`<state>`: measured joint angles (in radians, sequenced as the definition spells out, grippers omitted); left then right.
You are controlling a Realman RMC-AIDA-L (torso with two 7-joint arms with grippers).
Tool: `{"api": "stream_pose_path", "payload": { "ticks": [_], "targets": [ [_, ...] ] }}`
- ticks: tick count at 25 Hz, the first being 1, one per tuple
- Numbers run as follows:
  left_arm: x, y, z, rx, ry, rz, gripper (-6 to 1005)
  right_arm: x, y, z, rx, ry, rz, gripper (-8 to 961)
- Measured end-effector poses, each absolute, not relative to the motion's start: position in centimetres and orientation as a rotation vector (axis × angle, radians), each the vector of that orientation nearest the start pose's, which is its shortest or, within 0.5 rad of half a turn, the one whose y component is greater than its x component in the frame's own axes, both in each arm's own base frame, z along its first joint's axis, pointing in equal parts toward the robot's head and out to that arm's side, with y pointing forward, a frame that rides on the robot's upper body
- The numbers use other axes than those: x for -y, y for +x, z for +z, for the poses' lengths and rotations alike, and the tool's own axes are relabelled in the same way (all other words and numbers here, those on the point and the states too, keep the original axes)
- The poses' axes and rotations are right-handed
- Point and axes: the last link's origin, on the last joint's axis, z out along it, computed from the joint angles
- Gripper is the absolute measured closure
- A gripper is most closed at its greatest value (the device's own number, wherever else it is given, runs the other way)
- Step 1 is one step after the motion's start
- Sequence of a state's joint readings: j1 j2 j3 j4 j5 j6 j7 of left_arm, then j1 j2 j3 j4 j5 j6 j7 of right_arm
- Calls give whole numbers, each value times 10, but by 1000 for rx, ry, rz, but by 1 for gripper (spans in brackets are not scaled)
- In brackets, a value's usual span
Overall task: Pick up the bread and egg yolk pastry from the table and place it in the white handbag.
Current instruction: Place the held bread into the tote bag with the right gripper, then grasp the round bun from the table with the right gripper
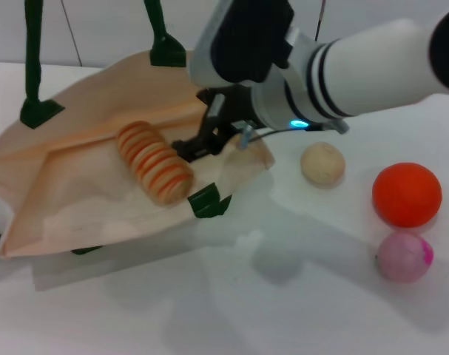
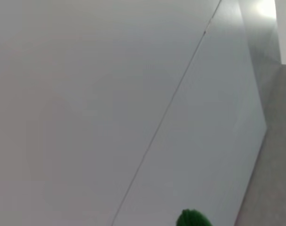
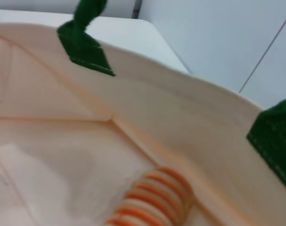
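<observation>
The white handbag (image 1: 69, 211) lies on the table with its mouth held open, its green handles (image 1: 33, 52) rising out of the top of the head view. The bread (image 1: 154, 162), striped orange and cream, lies inside the bag's mouth; it also shows in the right wrist view (image 3: 152, 202) against the bag's cloth (image 3: 62, 155). My right gripper (image 1: 197, 143) hangs over the bag's near rim just right of the bread, open, with nothing between its fingers. The egg yolk pastry (image 1: 322, 163), a pale beige ball, sits on the table right of the bag. My left gripper is out of view.
A smooth orange ball (image 1: 406, 194) and a pink ball (image 1: 404, 255) sit at the right of the table. A green tab (image 1: 208, 201) marks the bag's near corner. The left wrist view shows a wall and a bit of green handle (image 2: 192, 219).
</observation>
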<state>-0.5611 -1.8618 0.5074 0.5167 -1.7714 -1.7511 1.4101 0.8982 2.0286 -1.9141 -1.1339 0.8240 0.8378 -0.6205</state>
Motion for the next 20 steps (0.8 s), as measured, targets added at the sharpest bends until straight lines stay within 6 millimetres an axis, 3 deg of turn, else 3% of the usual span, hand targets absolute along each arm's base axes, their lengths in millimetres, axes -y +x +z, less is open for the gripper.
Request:
{"api": "stream_pose_path", "payload": {
  "ticks": [10, 16, 20],
  "targets": [
    [-369, -255, 159, 823, -2070, -1531, 881, -374, 76, -56, -142, -2810, -215, 46],
    [-372, -262, 157, 859, -2026, -1506, 879, -401, 100, -19, -328, -2693, -161, 47],
    [-373, -261, 155, 858, -2029, -1511, 878, -419, 116, -24, -387, -2629, -220, 48]
  ]
}}
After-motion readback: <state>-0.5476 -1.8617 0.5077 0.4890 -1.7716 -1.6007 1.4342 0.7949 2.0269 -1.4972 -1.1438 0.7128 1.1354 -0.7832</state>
